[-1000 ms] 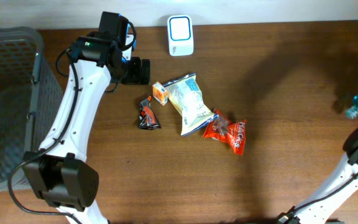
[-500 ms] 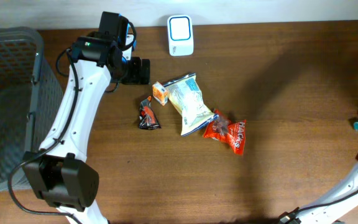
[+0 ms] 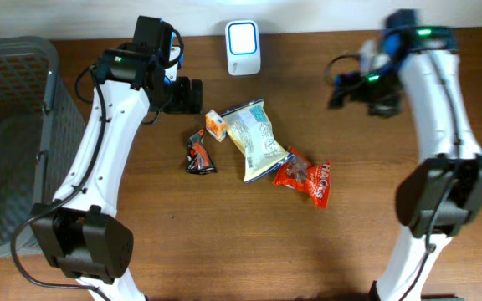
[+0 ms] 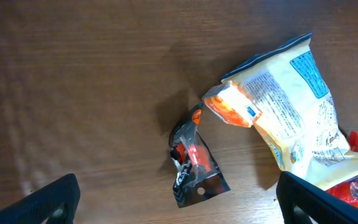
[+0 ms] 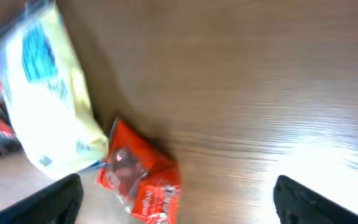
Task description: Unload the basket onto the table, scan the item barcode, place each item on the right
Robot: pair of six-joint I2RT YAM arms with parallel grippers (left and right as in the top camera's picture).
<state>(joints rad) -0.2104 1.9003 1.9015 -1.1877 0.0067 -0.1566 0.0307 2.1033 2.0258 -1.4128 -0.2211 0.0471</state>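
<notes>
1. the left gripper [image 3: 188, 95] is released and spread wide. in the left wrist view its fingers [image 4: 45, 202] show only at the two bottom corners, well apart, with nothing clamped between them.
2. it hangs over the far left part of the table [image 3: 249, 251], just left of the small orange box [image 3: 216, 124]. in the overhead view it is not touching the box.
3. the right gripper [image 3: 341, 89] is blurred in the overhead view, on the far right side of the table and well apart from the items. in the right wrist view its fingers [image 5: 48, 200] also sit at the bottom corners, wide apart and holding nothing.
4. the four items lie loose in a cluster at the middle of the table, and neither gripper touches any of them.
5. the small orange box rests against the far left corner of the pale yellow snack bag [image 3: 258, 140].
6. the red packet [image 3: 305, 180] lies at that bag's near right end, touching it.
7. the dark packet [image 3: 199, 155] lies just beside the box on its near left side.
8. the white scanner [image 3: 243, 48] stands at the far edge of the table, beyond the cluster and apart from the items and from both grippers.
9. a grey basket [image 3: 15, 43] sits at the left edge.
</notes>
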